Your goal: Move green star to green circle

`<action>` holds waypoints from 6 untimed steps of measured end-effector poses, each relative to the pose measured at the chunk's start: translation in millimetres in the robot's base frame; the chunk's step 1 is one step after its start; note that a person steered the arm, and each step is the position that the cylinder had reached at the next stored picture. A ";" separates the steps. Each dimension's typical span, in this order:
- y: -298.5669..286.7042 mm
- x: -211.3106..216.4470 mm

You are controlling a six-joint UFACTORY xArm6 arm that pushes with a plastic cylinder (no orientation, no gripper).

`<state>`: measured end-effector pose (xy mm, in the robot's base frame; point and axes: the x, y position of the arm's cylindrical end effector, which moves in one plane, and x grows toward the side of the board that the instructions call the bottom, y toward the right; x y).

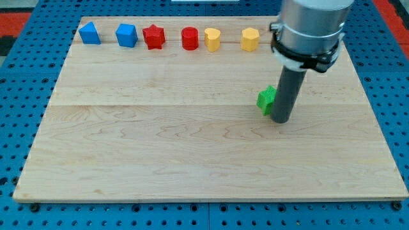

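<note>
Nearest the view's bottom stands my tip [281,120], the lower end of the dark rod, resting on the wooden board [160,160] right of centre. Touching its left side, as far as I can tell, is a green block [266,99], partly hidden by the rod (its shape cannot be made out from here). No jaws belong to this rod, so nothing is clasped; the block merely sits against it. Along the view's top edge runs a row, well apart from the tip: a blue block [90,33], another blue block [126,35], a red star [154,37], a red cylinder [190,38], a yellow heart [212,39] and a yellow block [250,39]
</note>
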<state>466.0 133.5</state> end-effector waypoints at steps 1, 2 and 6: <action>0.9 -39.8; 3.4 -45.0; -10.5 -127.0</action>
